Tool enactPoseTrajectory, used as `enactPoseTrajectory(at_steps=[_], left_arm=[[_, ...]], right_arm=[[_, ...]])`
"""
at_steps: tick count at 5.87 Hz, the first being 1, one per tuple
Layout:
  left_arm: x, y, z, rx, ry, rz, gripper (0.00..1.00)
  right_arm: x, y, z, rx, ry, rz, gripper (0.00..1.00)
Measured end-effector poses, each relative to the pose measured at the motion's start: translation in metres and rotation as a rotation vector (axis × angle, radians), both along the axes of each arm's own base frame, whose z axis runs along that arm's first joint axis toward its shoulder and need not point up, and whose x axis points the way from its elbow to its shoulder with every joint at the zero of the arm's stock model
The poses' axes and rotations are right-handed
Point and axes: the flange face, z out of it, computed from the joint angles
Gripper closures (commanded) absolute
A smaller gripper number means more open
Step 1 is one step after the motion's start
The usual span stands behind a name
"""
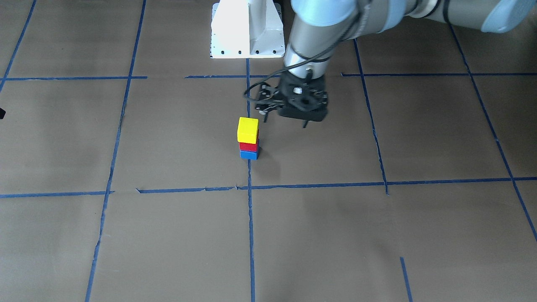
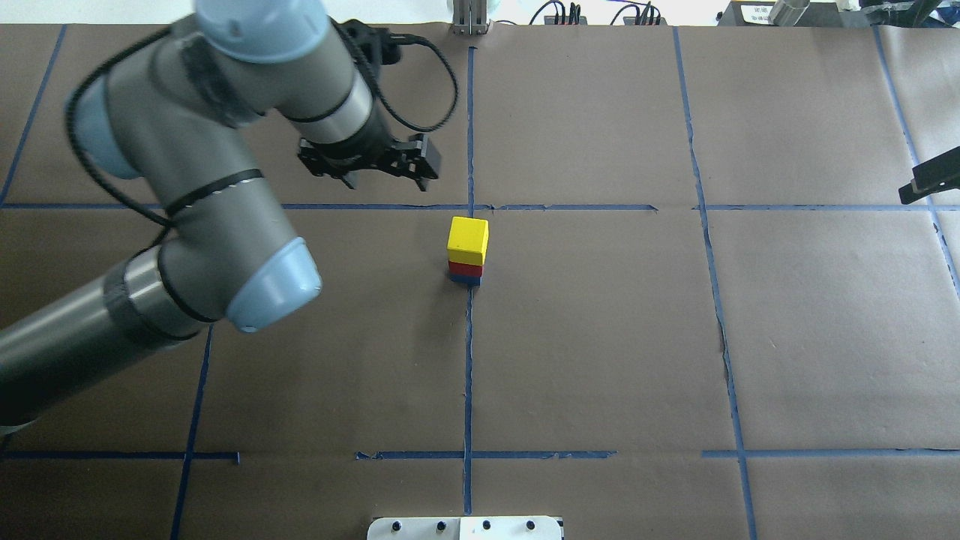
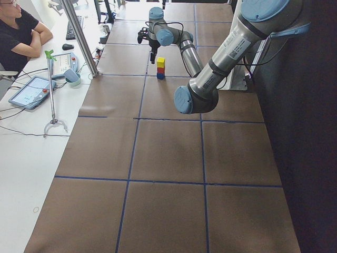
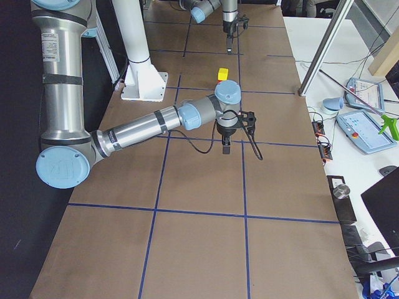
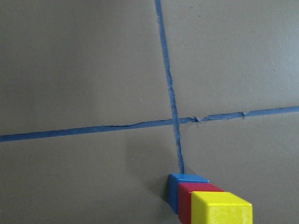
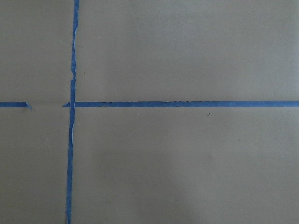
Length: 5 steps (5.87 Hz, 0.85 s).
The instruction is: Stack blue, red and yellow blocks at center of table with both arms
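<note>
A stack stands at the table's centre: a yellow block (image 1: 247,129) on a red block (image 1: 248,147) on a blue block (image 1: 248,154). It also shows in the overhead view (image 2: 468,238) and at the bottom of the left wrist view (image 5: 219,207). My left gripper (image 1: 285,121) hangs open and empty above the table, apart from the stack and beside it toward the operators' side; it also shows in the overhead view (image 2: 386,182). My right gripper (image 4: 225,148) hovers over bare table far from the stack; only its edge shows in the overhead view (image 2: 926,184), so I cannot tell its state.
Blue tape lines (image 2: 469,360) grid the brown table cover. The white robot base (image 1: 247,29) stands at the table's robot side. An operator (image 3: 21,31) sits at a side desk with tablets (image 4: 365,93) and a metal post (image 3: 79,37).
</note>
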Motion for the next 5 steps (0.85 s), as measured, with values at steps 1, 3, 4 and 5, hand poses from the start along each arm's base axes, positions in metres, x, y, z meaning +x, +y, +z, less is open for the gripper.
enactPoseTrajectory(at_steps=[1, 3, 4, 5], left_arm=[[-0.058, -0.005, 0.041, 0.023, -0.006, 0.018, 0.0], [-0.19, -0.003, 0.162, 0.107, -0.071, 0.126, 0.0], [-0.254, 0.009, 0.224, 0.159, -0.13, 0.173, 0.0], [-0.31, 0.019, 0.271, 0.201, -0.182, 0.203, 0.0]], right_arm=[[0.004, -0.003, 0.005, 0.012, 0.008, -0.008, 0.0], [0.038, -0.013, 0.031, 0.057, 0.03, -0.031, 0.0], [0.059, -0.017, 0.053, 0.08, 0.045, -0.052, 0.0], [0.079, -0.019, 0.076, 0.098, 0.059, -0.073, 0.0]])
